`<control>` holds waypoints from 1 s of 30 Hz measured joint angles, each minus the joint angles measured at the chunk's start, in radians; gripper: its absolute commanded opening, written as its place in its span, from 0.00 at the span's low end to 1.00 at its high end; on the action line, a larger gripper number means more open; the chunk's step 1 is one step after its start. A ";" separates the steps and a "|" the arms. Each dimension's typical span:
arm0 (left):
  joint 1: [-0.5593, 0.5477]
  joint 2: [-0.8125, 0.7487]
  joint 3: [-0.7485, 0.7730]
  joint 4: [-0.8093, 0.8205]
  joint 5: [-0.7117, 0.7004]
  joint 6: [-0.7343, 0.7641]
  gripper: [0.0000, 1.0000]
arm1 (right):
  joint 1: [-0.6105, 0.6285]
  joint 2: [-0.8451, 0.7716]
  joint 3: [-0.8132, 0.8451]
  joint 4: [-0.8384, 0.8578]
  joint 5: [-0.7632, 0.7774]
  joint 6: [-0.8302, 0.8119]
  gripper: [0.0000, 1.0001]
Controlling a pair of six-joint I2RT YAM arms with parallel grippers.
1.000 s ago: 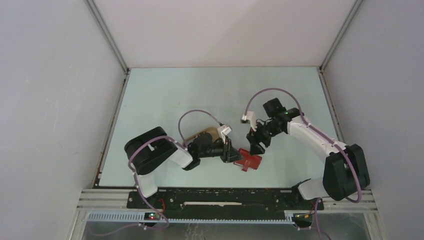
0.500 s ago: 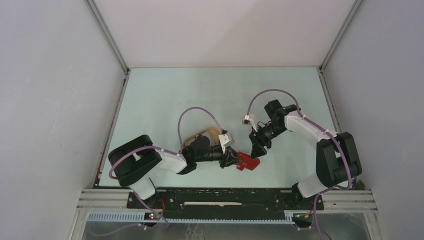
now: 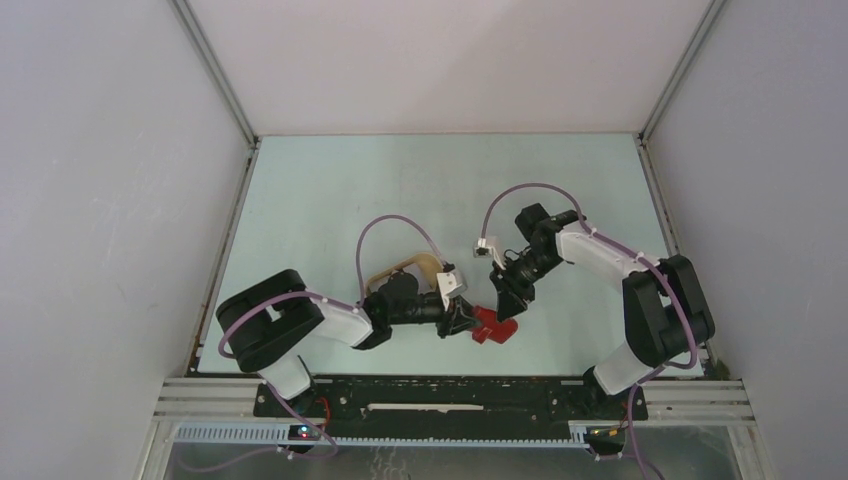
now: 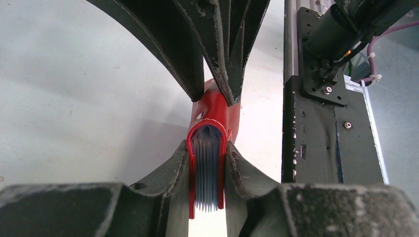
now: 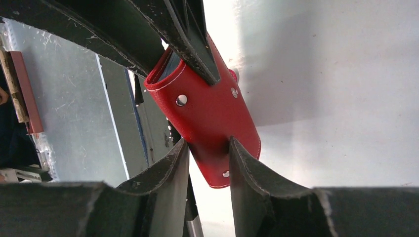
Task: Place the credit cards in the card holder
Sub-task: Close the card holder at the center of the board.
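The pale green table (image 3: 330, 200) fills the floor of a white-walled enclosure, with a black base rail (image 3: 450, 395) along its near edge. The left arm (image 3: 300, 325) reaches rightward and low across the front of the table. The right arm (image 3: 620, 265) bends in from the right and points down and to the left, so the two meet near the front centre. A beige oval tray (image 3: 400, 268) lies on the table just behind the left arm's wrist and is partly hidden by it.

The card holder (image 3: 495, 325), red and folded, sits between the two wrists at the front centre of the table. Whether it touches the surface cannot be told. The left gripper (image 3: 462, 318) is clamped on it. In the left wrist view its fingers (image 4: 179, 163) press both red sides of the holder (image 4: 213, 111), and the edges of the grey-blue inner pockets (image 4: 206, 168) are squeezed upright between them. The right gripper (image 3: 508, 302) comes down on the holder's far end. In the right wrist view its jaws stand partly apart, with a corner of the red cover (image 5: 207, 113) poking between them. Whether they pinch it I cannot tell. Small silver snap studs (image 5: 181, 99) dot the cover
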 measured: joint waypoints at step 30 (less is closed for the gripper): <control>0.032 0.088 -0.076 0.253 0.028 -0.083 0.49 | 0.096 0.103 0.056 -0.011 0.024 0.012 0.03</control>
